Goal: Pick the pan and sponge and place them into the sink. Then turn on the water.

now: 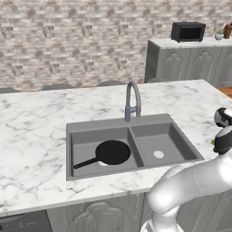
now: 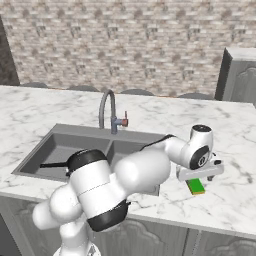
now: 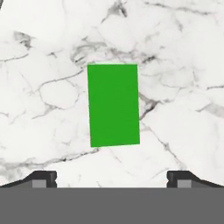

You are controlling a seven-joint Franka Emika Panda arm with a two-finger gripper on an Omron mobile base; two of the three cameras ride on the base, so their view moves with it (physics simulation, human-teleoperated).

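The black pan (image 1: pixel 112 152) lies in the left basin of the grey sink (image 1: pixel 136 122), with its long handle pointing to the left. The green sponge (image 3: pixel 113 105) lies flat on the white marble surface (image 3: pixel 52 100), to the right of the sink and apart from it. The pincer (image 3: pixel 111 179) hangs right above the sponge with its two tips spread wide open, holding nothing, and the sponge shows between the tips without touching them, while the tall grey faucet (image 1: pixel 132 100) stands behind the sink.
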